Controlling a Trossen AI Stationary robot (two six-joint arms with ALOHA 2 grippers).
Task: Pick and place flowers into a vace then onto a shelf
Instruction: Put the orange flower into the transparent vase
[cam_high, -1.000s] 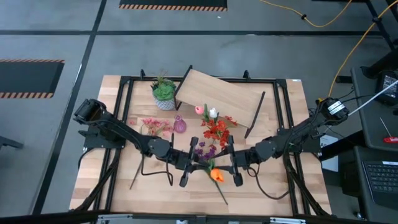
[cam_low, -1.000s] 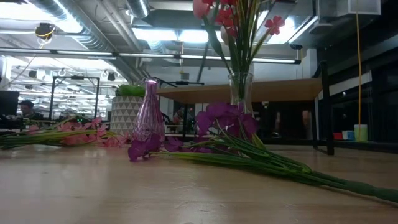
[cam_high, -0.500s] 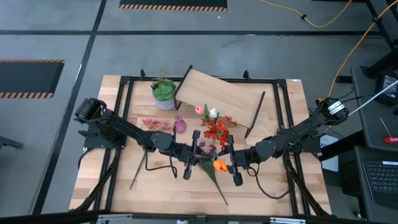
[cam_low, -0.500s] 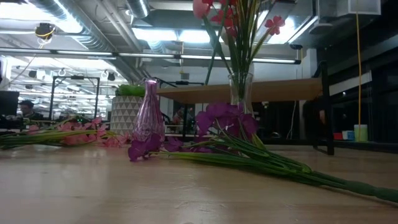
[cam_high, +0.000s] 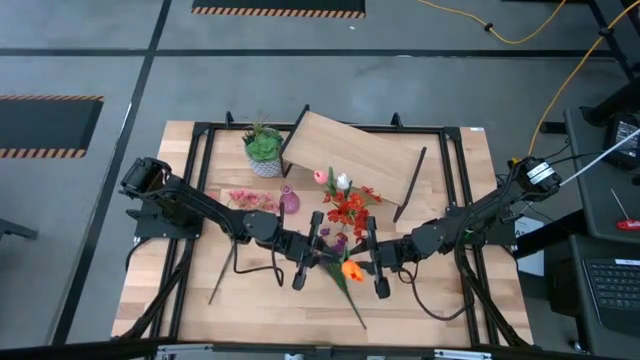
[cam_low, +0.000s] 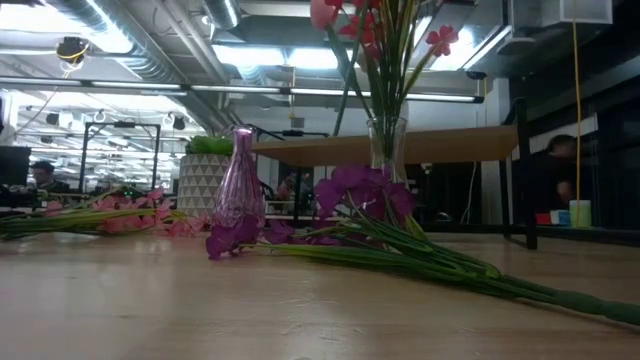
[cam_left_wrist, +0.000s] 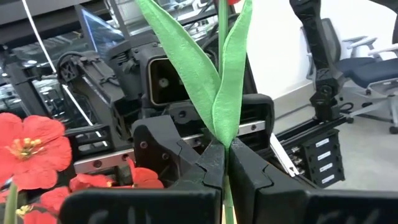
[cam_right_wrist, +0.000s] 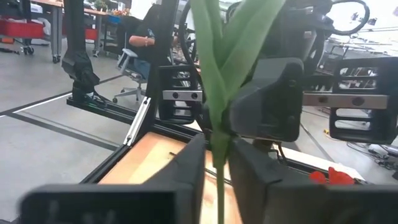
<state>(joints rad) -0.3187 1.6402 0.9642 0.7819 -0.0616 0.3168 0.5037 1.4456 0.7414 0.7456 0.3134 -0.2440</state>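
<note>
An orange tulip (cam_high: 350, 270) with a green stalk and long leaves is held in my left gripper, above the table's near middle. My left gripper (cam_high: 328, 262) comes from the left and my right gripper (cam_high: 362, 266) from the right; the left is shut on the stalk and the right is still closing around it. A clear glass vase (cam_low: 388, 150) stands upright with red, pink and white flowers (cam_high: 345, 205) in it. Purple clusters (cam_low: 360, 190) lie on the table with their stalks (cam_low: 450, 268) running toward the near edge. Pink blossoms (cam_high: 250, 200) lie to the left. The shelf (cam_high: 355, 155) stands behind. The low view shows neither gripper. My left gripper (cam_left_wrist: 225, 155) pinches the tulip's stalk just under the base of its two leaves (cam_left_wrist: 224, 134), level from the table's left, fingers across the stalk. The leaves rise above the fingers. My right gripper (cam_right_wrist: 217, 149) is closing around the same stalk (cam_right_wrist: 219, 134) from the table's right, fingers across it, facing the left gripper closely.
A small pink glass bottle vase (cam_high: 289, 202) stands left of the clear vase. A spiky green plant in a white pot (cam_high: 264, 150) sits by the shelf's left end. A black frame (cam_high: 200, 200) runs around the tabletop. People are in the room beyond.
The tulip head has shifted a little toward the far edge, carried by the left gripper. The left gripper has moved slightly toward the far edge and stayed shut on the stalk; the right gripper has stayed in place, closing around the stalk.
</note>
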